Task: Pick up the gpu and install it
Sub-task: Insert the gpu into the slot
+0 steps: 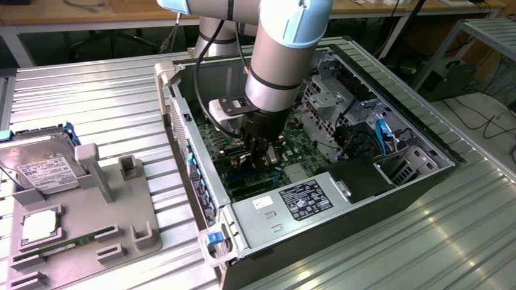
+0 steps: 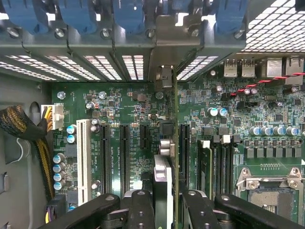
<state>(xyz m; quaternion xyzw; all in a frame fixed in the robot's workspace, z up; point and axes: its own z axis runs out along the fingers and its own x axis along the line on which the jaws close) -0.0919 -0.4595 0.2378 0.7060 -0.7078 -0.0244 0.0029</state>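
We saw one hand (image 2: 167,210) closed on one gpu (image 2: 174,143), held on edge over the motherboard (image 2: 124,109) inside the single open computer case (image 1: 339,199). One hard drive (image 1: 45,169) lay on the desk (image 1: 105,90).

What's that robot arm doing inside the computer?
The arm's gripper is down inside the open computer case, holding the gpu edge-on over the motherboard, with the card's bracket up at the rear slot openings. On the grey tray beside the case sits a hard drive.
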